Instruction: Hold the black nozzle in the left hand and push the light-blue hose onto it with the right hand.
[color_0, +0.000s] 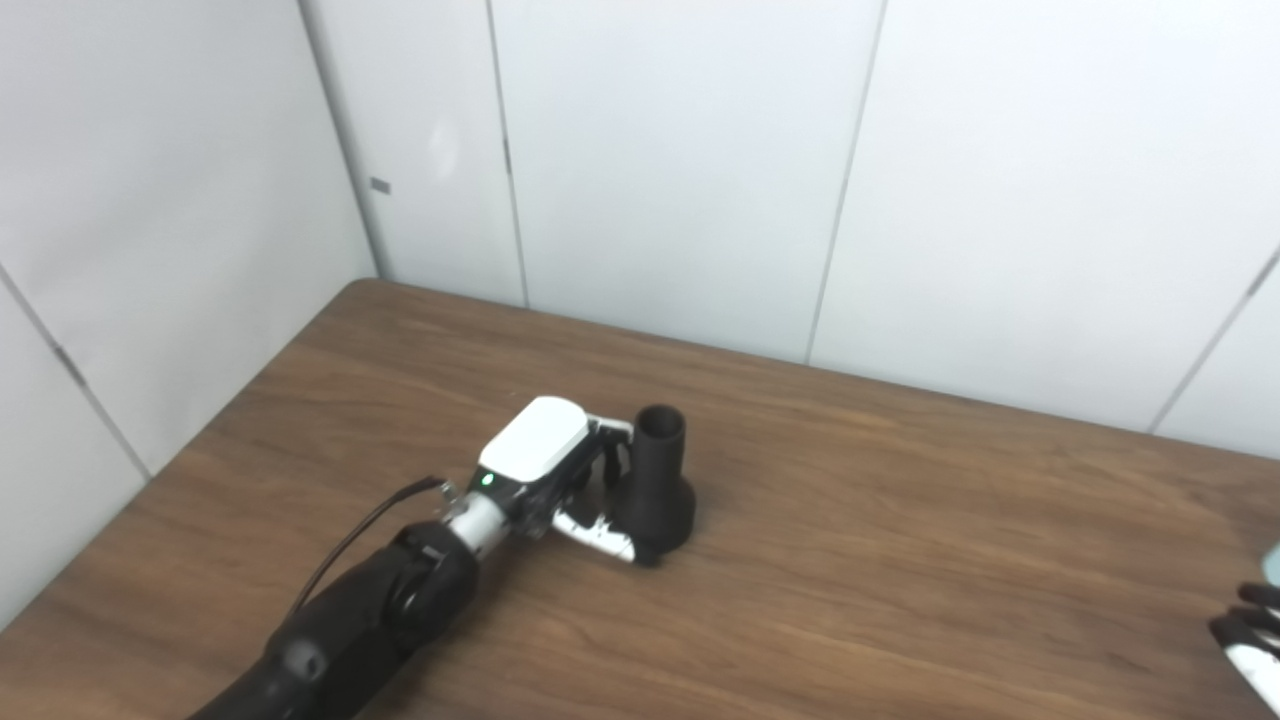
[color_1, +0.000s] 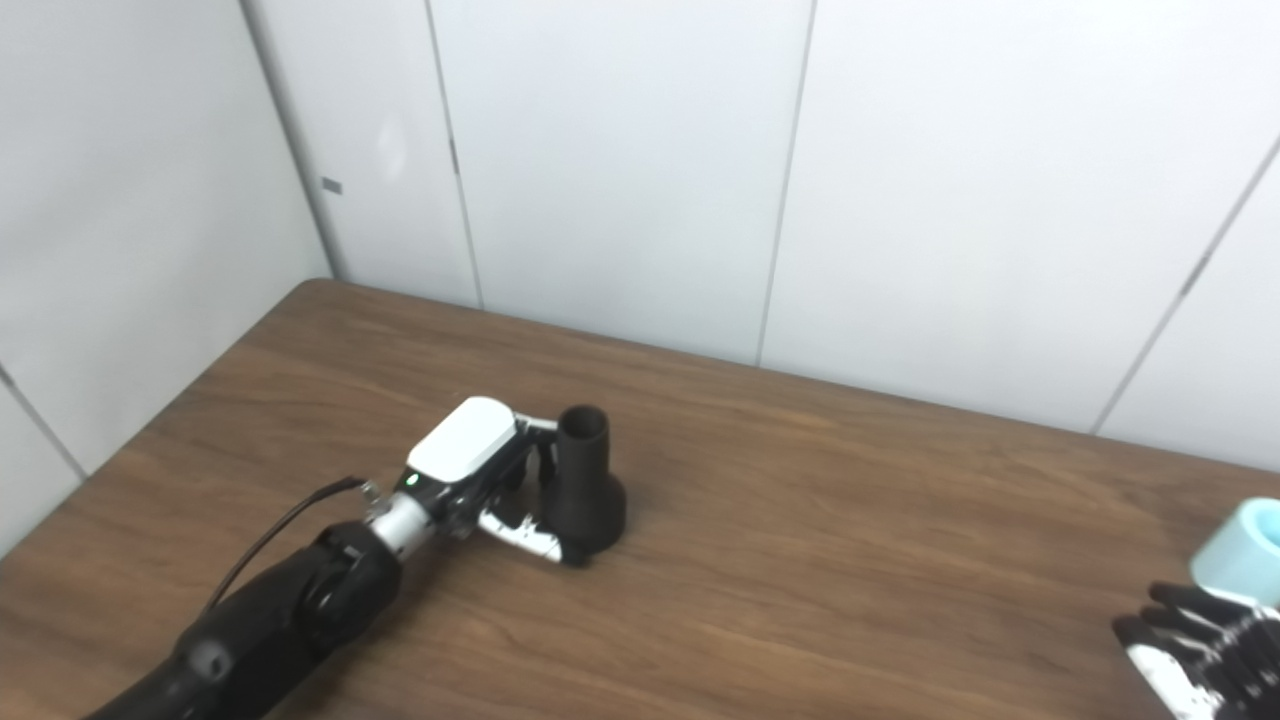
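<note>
**White-panelled corner, wooden table: nozzle standing, hose at the right edge**

A brown wood-grain table (color_0: 900, 560) sits in a corner of white wall panels (color_0: 680, 170).

The black nozzle (color_0: 657, 482) stands upright on the table left of centre, wide base down and open narrow end up. The left hand (color_0: 560, 478), with a white back plate and a lit green indicator near the wrist, lies against the nozzle's left side. Its fingers (color_0: 608, 452) are curled toward the neck and the thumb (color_0: 600, 537) reaches the base; whether they actually clamp the nozzle cannot be told.

At the far right edge, the light-blue hose (color_1: 1243, 552) shows as a short round end. The right hand (color_1: 1195, 640) is just below it, only partly in frame, dark fingertips (color_1: 1170, 598) pointing left. Contact with the hose, and whether the fingers are spread or closed, cannot be told. Hose and nozzle are well apart.
</note>
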